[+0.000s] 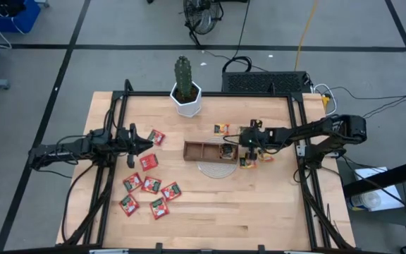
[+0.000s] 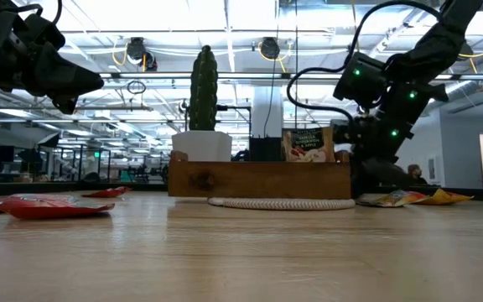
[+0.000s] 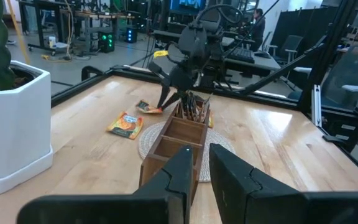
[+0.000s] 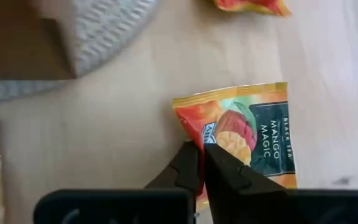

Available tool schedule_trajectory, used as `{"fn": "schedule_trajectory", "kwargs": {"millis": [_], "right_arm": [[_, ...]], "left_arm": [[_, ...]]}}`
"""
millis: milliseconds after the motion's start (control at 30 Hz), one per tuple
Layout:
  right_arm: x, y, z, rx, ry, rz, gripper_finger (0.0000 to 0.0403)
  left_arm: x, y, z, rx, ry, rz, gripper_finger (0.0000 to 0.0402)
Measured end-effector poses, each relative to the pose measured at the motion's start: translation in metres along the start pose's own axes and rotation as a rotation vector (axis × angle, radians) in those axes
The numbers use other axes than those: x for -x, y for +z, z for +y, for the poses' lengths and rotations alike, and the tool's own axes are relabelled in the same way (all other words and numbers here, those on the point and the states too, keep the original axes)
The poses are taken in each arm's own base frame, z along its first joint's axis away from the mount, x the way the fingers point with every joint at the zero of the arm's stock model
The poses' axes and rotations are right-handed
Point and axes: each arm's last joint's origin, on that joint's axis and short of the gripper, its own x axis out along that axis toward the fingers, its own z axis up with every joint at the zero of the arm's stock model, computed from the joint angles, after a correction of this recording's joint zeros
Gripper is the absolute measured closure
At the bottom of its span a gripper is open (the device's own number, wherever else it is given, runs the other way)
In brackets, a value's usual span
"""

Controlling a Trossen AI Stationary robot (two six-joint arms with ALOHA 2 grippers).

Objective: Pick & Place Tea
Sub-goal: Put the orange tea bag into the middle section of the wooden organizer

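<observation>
The right end effector (image 4: 201, 163) is pressing down at the right of centre in the overhead picture, just right of the brown wooden compartment tray (image 1: 210, 150), and its two dark fingers are pinching the edge of an orange-yellow flat square tea sachet printed with a mango (image 4: 244, 137) that is lying on the light wooden worktop (image 1: 217, 212). Another orange sachet (image 1: 266, 157) is lying just beside it, and one more (image 1: 221, 129) is sitting above the tray in that picture. The tray is resting on a round pale woven mat (image 1: 216, 169), with several sachets standing upright (image 2: 306, 144) in its right compartment.

The left end effector (image 1: 145, 145) is hovering at the left of centre, above the worktop, its fingers standing slightly apart and holding nothing. Red flat square sachets (image 1: 151, 185) are lying scattered below and beside it in the lower left of the overhead picture. A green cactus in a white hexagonal pot (image 1: 186, 90) is standing at the upper centre.
</observation>
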Motion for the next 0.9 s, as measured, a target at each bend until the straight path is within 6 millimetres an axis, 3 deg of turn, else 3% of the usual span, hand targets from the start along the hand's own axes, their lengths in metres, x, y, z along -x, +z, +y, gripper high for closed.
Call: {"fn": "schedule_trajectory", "kwargs": {"millis": [167,500,633,800,900], "right_arm": [[0.011,0.003,0.006,-0.019,-0.099,-0.025,0.04],[0.062,0.026,0.017,-0.079,-0.257,-0.259,0.0402],[0.089,0.053,0.03,-0.023,-0.327,-0.357,0.0402],[0.125,0.105,0.054,0.087,-0.445,-0.449,0.0402],[0.136,0.133,0.073,0.116,-0.453,-0.485,0.0402]], "left_arm": [[0.0,0.0,0.0,0.0,0.0,0.0,0.0344],[0.0,0.0,0.0,0.0,0.0,0.0,0.0344],[0.0,0.0,0.0,0.0,0.0,0.0,0.0344],[0.0,0.0,0.0,0.0,0.0,0.0,0.0344],[0.0,0.0,0.0,0.0,0.001,0.001,0.0344]]}}
